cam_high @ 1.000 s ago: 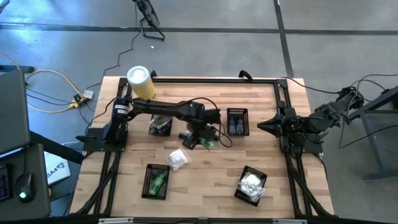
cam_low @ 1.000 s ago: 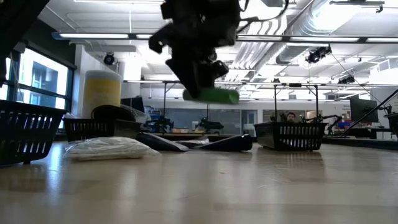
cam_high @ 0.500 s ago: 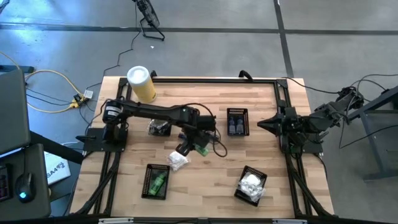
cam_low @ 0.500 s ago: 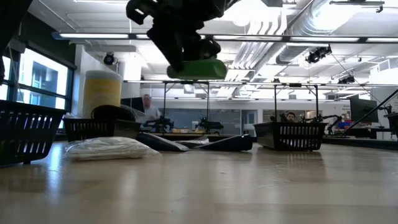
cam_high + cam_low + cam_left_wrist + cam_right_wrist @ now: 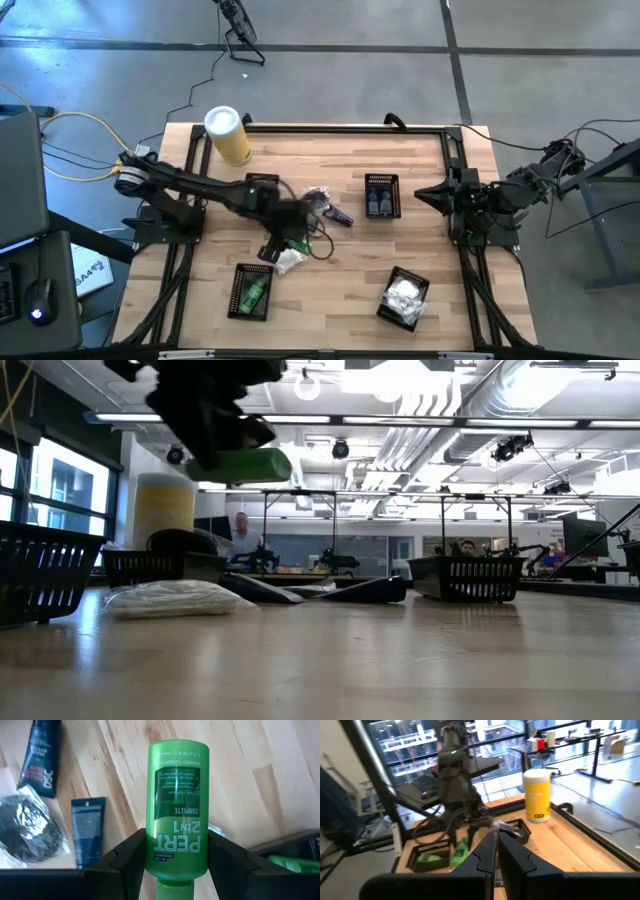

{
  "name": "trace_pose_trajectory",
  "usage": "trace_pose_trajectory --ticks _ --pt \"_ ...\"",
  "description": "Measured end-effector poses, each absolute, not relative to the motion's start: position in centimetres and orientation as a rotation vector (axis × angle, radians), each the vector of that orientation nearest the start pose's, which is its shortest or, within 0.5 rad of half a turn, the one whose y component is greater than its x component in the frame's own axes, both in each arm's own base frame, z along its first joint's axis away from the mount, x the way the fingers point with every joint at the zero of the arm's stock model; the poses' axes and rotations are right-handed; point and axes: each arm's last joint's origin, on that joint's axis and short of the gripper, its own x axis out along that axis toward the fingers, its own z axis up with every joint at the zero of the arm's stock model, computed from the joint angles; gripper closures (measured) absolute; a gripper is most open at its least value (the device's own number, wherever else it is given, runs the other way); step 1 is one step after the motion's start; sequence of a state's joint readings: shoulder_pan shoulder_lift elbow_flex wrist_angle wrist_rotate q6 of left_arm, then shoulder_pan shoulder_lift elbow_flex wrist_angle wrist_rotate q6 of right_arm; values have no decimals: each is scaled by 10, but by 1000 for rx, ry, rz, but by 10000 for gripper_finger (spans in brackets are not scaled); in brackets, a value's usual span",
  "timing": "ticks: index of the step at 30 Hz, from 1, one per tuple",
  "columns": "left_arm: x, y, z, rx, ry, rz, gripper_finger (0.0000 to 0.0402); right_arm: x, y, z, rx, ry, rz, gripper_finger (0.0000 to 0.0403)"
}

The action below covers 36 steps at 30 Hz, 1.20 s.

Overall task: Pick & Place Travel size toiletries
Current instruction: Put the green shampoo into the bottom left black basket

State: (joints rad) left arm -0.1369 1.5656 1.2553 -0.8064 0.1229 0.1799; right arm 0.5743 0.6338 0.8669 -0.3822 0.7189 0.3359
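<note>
We see the left gripper (image 5: 176,865) clamped on a green bottle (image 5: 176,810), aloft just beside the near-left basket (image 5: 251,291), which already holds one. Beyond it, blue tubes (image 5: 41,755) lie unsorted; the right gripper (image 5: 420,196) waits closed, far off.

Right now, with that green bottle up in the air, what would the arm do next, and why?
Probably carry it on over the basket that already holds a green bottle: the left gripper grips the green bottle above the table, short of it.
</note>
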Motion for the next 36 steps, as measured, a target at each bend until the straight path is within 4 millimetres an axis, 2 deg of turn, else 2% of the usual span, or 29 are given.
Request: trace_pose_trajectory --ticks 11,20,24,30,36 --pt "250 -89 256 85 1128 -204 224 112 49 364 267 67 -185 392" --pt "209 -130 245 -69 1121 -146 224 119 52 362 259 63 -246 392" --pt "200 -145 244 -129 1105 -92 224 124 55 361 248 72 -248 392" --pt "195 -154 240 -222 1115 -4 224 126 55 360 241 78 -265 392" --pt "192 -165 231 -117 1152 -54 224 127 55 360 234 79 -267 392"
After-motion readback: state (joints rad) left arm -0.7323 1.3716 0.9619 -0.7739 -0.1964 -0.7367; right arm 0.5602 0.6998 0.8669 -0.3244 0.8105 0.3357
